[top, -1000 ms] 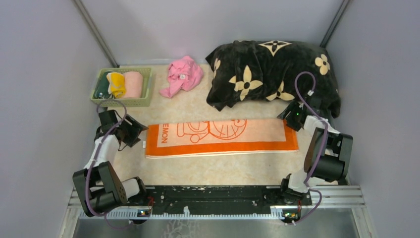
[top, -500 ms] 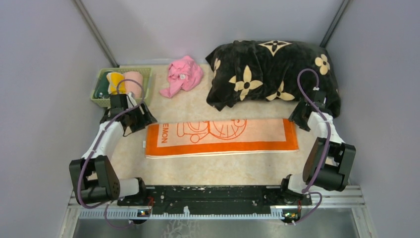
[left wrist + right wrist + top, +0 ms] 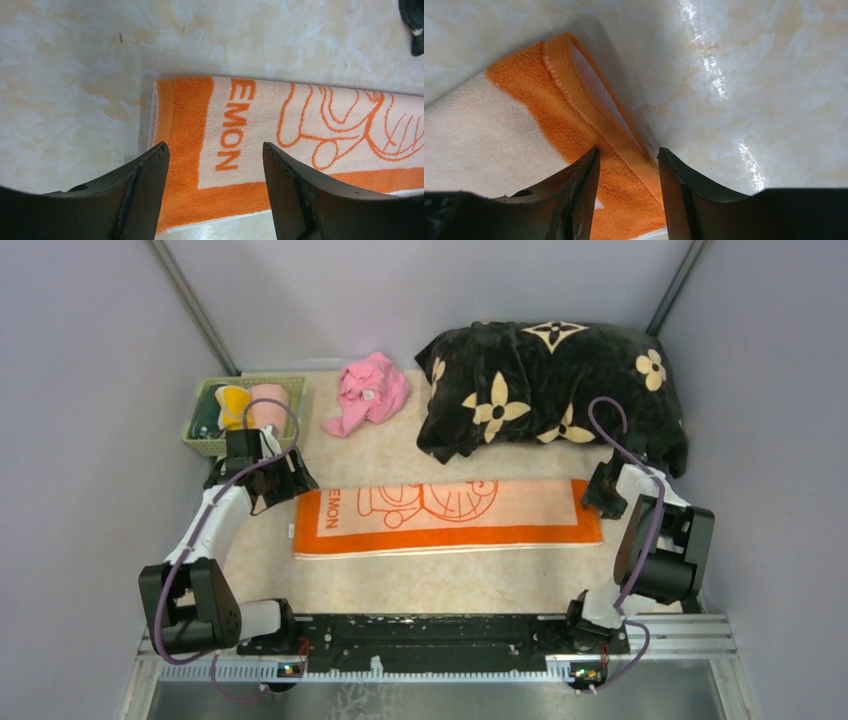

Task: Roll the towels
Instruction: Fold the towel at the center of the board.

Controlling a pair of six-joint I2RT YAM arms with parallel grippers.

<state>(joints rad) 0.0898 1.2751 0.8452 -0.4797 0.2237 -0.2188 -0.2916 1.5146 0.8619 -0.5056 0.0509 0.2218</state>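
I see the peach towel [image 3: 445,518] lying flat across the middle of the table [image 3: 400,585]. The left gripper [image 3: 215,150] hangs spread over its lettered end. The right gripper [image 3: 628,152], jaws apart, straddles the opposite orange edge.

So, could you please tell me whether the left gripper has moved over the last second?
Yes. The left gripper has moved away from the arm bases, closer to the green basket.

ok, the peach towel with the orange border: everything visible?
Peach terry towel, orange border, orange line drawing, letters EMON at its left end. Lies flat on the marbled table as a long strip, edges layered as if folded. Open left fingers over the lettered end, open right fingers over the other; contact unclear.
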